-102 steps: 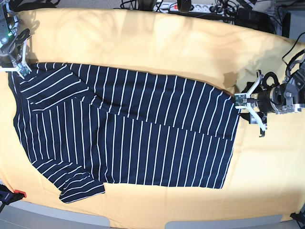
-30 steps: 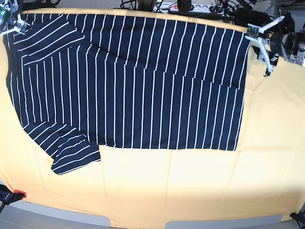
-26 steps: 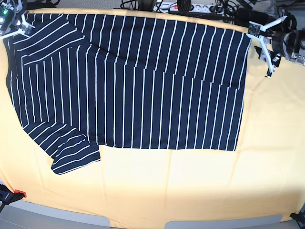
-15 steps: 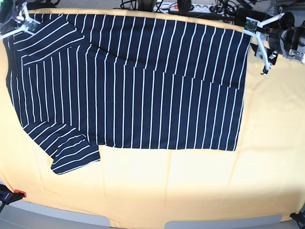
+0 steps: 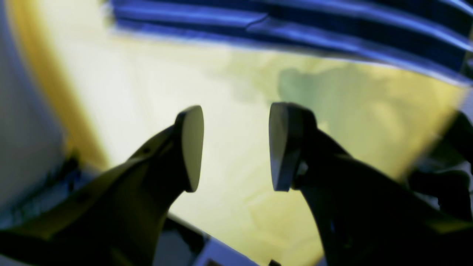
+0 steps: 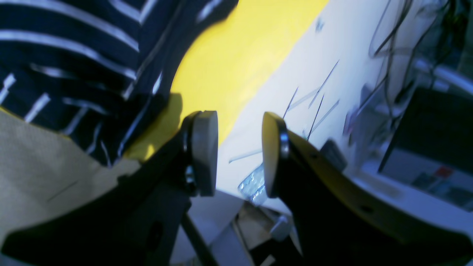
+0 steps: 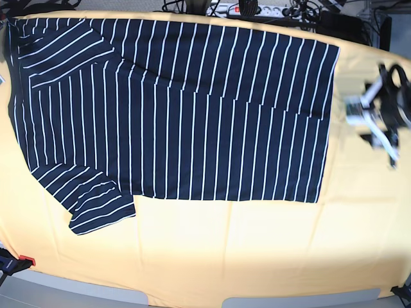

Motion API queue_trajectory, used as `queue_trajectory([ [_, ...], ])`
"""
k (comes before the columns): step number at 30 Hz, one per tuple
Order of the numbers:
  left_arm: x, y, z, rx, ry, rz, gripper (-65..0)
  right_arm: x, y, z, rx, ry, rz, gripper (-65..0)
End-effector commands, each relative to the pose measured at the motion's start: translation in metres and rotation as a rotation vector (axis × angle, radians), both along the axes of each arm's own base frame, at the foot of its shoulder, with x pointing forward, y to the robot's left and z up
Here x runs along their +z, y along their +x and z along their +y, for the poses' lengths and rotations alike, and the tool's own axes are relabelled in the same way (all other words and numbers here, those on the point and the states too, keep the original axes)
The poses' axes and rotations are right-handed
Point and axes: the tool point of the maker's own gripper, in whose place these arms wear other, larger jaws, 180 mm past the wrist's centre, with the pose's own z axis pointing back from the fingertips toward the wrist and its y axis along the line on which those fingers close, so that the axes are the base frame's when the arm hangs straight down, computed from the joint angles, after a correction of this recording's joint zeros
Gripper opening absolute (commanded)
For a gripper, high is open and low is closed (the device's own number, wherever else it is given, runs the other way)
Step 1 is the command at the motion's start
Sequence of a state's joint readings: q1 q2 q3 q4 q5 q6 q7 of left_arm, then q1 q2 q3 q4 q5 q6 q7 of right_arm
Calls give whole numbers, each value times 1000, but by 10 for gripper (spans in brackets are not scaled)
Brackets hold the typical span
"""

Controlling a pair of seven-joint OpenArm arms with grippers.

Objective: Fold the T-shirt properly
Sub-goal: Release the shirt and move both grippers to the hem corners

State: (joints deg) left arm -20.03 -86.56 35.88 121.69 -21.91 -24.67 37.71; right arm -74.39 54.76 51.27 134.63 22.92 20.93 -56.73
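Note:
The dark navy T-shirt (image 7: 173,109) with thin white stripes lies spread flat over the far half of the yellow-covered table (image 7: 225,250). One sleeve points to the front left. My left gripper (image 7: 369,122) hovers, blurred, over bare yellow cloth to the right of the shirt's hem. In the left wrist view it (image 5: 234,147) is open and empty, with the shirt's edge (image 5: 295,26) beyond the fingertips. My right gripper (image 6: 238,153) is open and empty past the shirt's corner (image 6: 74,55), at the table's edge. It is out of the base view.
A power strip and cables (image 7: 257,9) run behind the table's far edge. A red clamp (image 7: 22,261) sits at the front left corner. Bare yellow cloth fills the front half and the right side. Cables and equipment (image 6: 425,111) show beyond the right gripper.
Both grippers have let go of the shirt's far corners. The left gripper moved forward and right, off the shirt. The right gripper left the base view. The shirt has not moved.

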Motion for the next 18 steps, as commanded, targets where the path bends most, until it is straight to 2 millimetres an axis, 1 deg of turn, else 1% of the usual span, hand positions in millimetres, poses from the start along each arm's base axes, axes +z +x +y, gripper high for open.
queue_trajectory([
  [1,13,19,4,41,-33,-62,-355,13,12,-4,14,-46,-56,-423],
  [3,22,51,17,129,-85,-144,-355,23,22,-7,9,-68,-120,-423],
  [5,33,86,39,248,-154,-230,-355,33,31,-11,-5,-86,-179,-423],
  [7,40,117,61,391,-259,-273,-355,38,36,-11,-16,-84,-218,-423],
  [9,44,142,78,521,-415,-277,-355,42,40,-10,-17,-75,-249,-423],
  [11,48,162,87,639,-646,-251,-355,43,41,-11,-23,-72,-261,-423],
  [13,52,177,95,735,-911,-215,-355,43,42,-10,-18,-69,-266,-423],
  [14,50,181,99,776,-1026,-184,-354,43,42,-10,-19,-68,-265,-423],
  [16,33,181,105,843,-1196,-106,-339,43,42,-10,-20,-69,-265,-423],
  [18,5,179,108,929,-1315,-42,-299,43,42,-9,-16,-67,-267,-423],
])
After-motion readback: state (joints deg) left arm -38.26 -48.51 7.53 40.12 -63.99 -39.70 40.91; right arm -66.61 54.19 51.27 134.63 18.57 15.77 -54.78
